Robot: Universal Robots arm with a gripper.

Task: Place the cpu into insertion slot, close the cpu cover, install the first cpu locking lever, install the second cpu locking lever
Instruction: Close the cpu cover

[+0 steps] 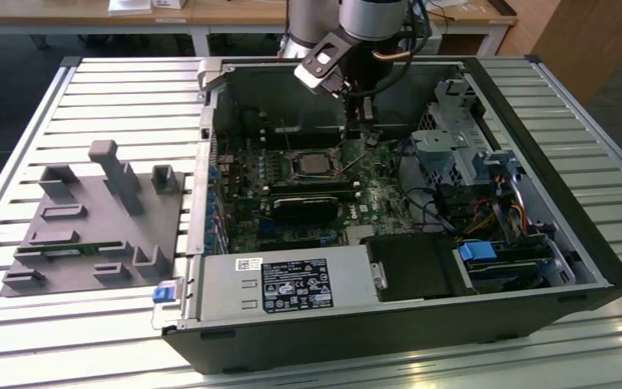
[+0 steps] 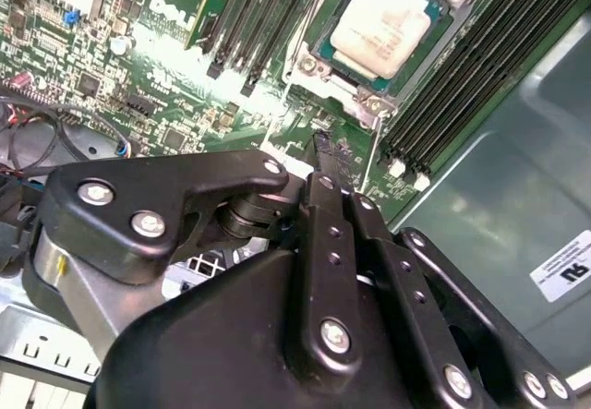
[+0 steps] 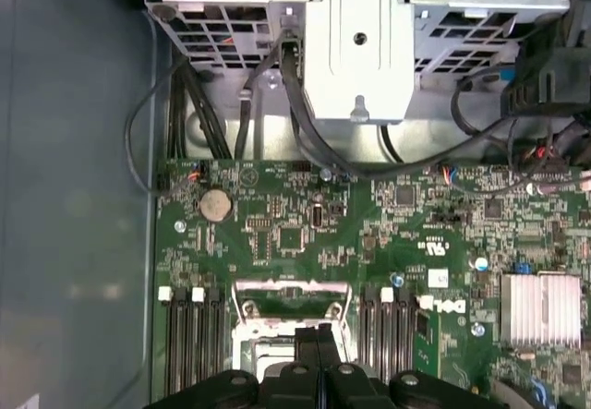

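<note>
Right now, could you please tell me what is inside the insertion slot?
The cpu lies flat inside the insertion slot, pale metallic face up. Whatever lies under the cpu is covered by it.

Single silver arm [image 1: 371, 18] descending from above, wrist tilted slightly toward the exterior view's left. Gripper [image 1: 355, 128] points straight down. In both wrist views its black fingers [image 3: 307, 349] meet, no gap between the tips.
</note>
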